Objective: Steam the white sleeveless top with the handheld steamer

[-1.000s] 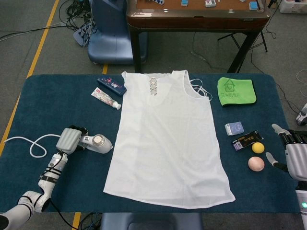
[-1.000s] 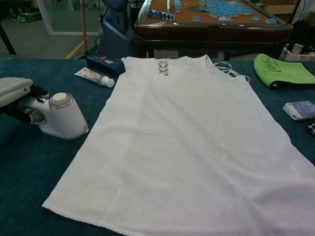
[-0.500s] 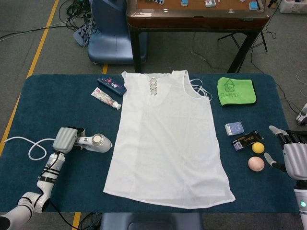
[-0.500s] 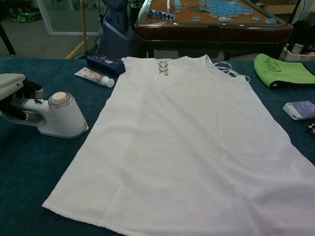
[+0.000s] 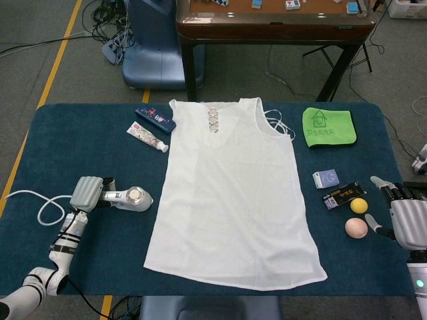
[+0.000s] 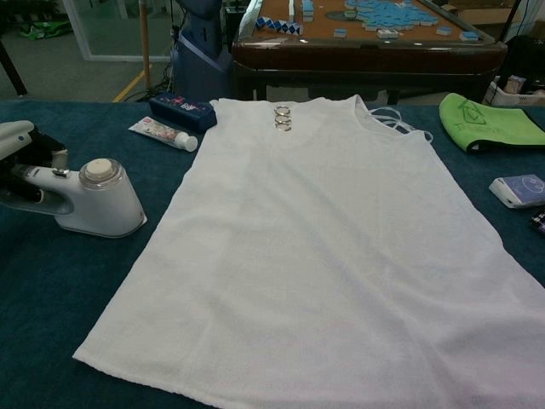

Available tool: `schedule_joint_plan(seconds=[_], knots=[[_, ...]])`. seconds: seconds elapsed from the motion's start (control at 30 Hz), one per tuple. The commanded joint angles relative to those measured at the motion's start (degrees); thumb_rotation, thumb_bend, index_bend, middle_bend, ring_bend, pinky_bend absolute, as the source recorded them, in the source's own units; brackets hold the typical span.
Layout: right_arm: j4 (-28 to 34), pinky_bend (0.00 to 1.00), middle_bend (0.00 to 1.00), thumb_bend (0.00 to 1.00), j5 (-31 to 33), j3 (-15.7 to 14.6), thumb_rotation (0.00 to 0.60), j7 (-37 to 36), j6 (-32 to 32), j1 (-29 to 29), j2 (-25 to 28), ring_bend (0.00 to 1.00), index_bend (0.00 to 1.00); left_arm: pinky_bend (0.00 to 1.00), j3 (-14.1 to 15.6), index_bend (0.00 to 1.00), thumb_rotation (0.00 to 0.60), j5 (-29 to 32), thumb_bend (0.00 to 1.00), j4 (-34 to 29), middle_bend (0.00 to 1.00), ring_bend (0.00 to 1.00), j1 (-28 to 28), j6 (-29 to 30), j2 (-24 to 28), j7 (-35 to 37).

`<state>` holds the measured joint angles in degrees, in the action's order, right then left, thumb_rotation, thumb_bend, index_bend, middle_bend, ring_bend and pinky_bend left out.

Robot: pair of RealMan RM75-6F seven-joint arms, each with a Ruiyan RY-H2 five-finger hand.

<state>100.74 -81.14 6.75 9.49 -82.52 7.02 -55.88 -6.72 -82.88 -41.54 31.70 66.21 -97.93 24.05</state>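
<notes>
At table centre: white top [image 5: 230, 193] spread flat, neckline toward far edge. Left of top, apart from it: steamer [image 5: 131, 198] on cloth, handle gripped by left hand [image 5: 87, 193]. Far right: right hand [image 5: 404, 215] empty, fingers spread, near two balls [image 5: 357, 217].

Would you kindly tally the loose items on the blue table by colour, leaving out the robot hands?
White: 3, sleeveless fabric top, handheld steamer, toothpaste tube
Blue: 2, dark toothpaste box, pale card box
Green: 1, folded cloth
Black: 1, small packet
Yellow: 1, ball
Pink: 1, ball
Total: 9
</notes>
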Motion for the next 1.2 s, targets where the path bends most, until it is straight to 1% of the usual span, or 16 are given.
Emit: schedule_joint_plan(seconds=[0.03, 0.3, 0.47, 0.63, 0.73, 0.8, 0.87, 0.93, 1.0, 1.07, 1.13, 1.2], knots=[[0.3, 0.3, 0.29, 0.25, -0.43, -0.16, 0.6, 0.24, 0.59, 0.43, 0.21, 0.25, 0.19, 0.72, -0.52, 0.83, 0.6, 0.59, 0.19, -1.49, 0.84, 0.72, 0.17, -0.82, 1.24, 1.38], [1.46, 0.3, 0.3, 0.25, -2.23, -0.87, 0.6, 0.84, 3.27, 2.16, 0.74, 0.25, 0.19, 0.73, -1.91, 0.84, 0.6, 2.4, 0.19, -6.22, 0.87, 0.74, 0.48, -3.03, 4.58, 4.08], [2.19, 0.3, 0.3, 0.25, -4.5, -1.67, 0.6, 0.87, 5.72, 3.84, 1.07, 0.25, 0.19, 0.73, -2.96, 0.84, 0.6, 3.49, 0.19, -12.29, 0.87, 0.74, 0.39, -3.74, 7.36, 5.85], [2.47, 0.3, 0.3, 0.26, -8.01, -2.99, 0.6, 0.14, 9.39, 6.3, 0.8, 0.25, 0.19, 0.73, -3.6, 0.84, 0.6, 3.95, 0.19, -19.52, 0.87, 0.74, 0.73, -3.93, 9.85, 3.15], [2.17, 0.3, 0.3, 0.27, -10.88, -3.94, 0.6, -0.7, 12.25, 8.47, -0.14, 0.25, 0.19, 0.73, -4.1, 0.84, 0.6, 3.54, 0.19, -24.77, 0.87, 0.74, 1.48, -3.09, 10.48, -0.72], [1.97, 0.3, 0.3, 0.31, -12.29, -4.46, 0.6, -1.29, 13.7, 9.59, -0.7, 0.25, 0.19, 0.73, -4.48, 0.84, 0.6, 3.64, 0.19, -27.06, 0.87, 0.74, 1.99, -2.9, 10.36, -2.95], [1.75, 0.3, 0.29, 0.38, -14.07, -5.26, 0.6, -2.41, 15.58, 10.97, -1.27, 0.23, 0.18, 0.73, -4.92, 0.84, 0.6, 3.91, 0.19, -29.03, 0.87, 0.74, 2.65, -2.94, 9.97, -5.19], [1.56, 0.28, 0.25, 0.46, -15.67, -6.2, 0.6, -3.82, 17.59, 12.34, -1.85, 0.2, 0.14, 0.73, -5.36, 0.84, 0.6, 4.15, 0.19, -30.48, 0.87, 0.74, 3.58, -3.3, 9.25, -7.29], [1.31, 0.23, 0.2, 0.56, -17.05, -7.1, 0.6, -5.49, 19.44, 13.65, -2.66, 0.15, 0.08, 0.73, -5.72, 0.84, 0.6, 4.51, 0.19, -31.41, 0.87, 0.74, 4.57, -3.95, 8.42, -9.3], [0.87, 0.16, 0.13, 0.66, -18.1, -8.03, 0.6, -7.07, 21.11, 14.72, -3.53, 0.1, 0.02, 0.73, -6.1, 0.84, 0.6, 4.8, 0.19, -31.74, 0.87, 0.74, 5.4, -4.27, 7.39, -10.82], [-0.04, 0.11, 0.08, 0.7, -19.46, -8.98, 0.6, -8.96, 22.45, 15.85, -4.85, 0.06, 0.0, 0.73, -6.5, 0.84, 0.6, 5.15, 0.19, -31.62, 0.87, 0.73, 6.4, -4.67, 5.91, -12.25], [-1.2, 0.06, 0.05, 0.71, -20.46, -9.68, 0.6, -10.55, 23.04, 16.58, -6.15, 0.02, 0.0, 0.73, -6.65, 0.84, 0.6, 5.42, 0.19, -31.41, 0.87, 0.73, 7.26, -5.31, 4.62, -13.02]])
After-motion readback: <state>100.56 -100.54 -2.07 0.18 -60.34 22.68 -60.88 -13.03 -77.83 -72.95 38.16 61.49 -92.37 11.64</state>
